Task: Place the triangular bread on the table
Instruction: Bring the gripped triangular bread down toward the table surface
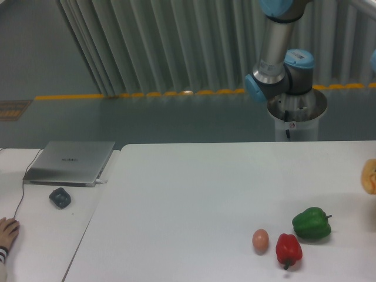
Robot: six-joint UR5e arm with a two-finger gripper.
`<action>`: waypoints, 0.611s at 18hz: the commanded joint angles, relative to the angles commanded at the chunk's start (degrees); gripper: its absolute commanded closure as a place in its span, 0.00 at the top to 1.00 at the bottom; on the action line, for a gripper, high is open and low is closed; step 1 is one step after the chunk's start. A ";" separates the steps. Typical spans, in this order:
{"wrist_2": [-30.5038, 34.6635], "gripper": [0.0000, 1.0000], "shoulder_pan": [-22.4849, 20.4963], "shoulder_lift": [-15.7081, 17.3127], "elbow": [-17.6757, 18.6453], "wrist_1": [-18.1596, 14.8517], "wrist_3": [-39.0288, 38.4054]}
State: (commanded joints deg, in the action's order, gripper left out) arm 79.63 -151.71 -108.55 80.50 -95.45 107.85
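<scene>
A hand (7, 228) rests at the far left edge, on a small white desk (41, 247) that also holds a closed grey laptop (70, 162) and a dark mouse (60, 197). Beside the desk, the large white table (194, 200) fills the middle and right. Near its front right sit 3 items close together: a tan egg (260, 239), a red pepper (288, 249) and a green pepper (311, 224). Behind the table rises the robot arm (281, 56); its gripper is out of view, so its state cannot be told. The triangular bread (370, 176) shows only as a golden-orange sliver at the right edge, above the table's right side.
</scene>
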 joint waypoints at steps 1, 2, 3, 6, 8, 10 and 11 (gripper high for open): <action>0.26 0.00 0.70 0.44 1.05 0.08 -1.14; 0.35 0.00 1.50 0.62 2.63 0.35 -2.28; 0.35 0.00 2.37 0.88 3.77 0.44 -3.16; 2.10 0.00 3.08 1.32 5.80 0.35 -3.52; 3.33 0.00 4.40 1.15 6.42 0.61 -3.61; 4.30 0.02 4.67 0.97 7.47 0.79 -4.22; 4.31 0.02 5.10 0.80 7.65 0.88 -4.84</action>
State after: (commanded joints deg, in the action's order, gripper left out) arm 83.94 -146.61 -107.75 88.15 -94.57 103.01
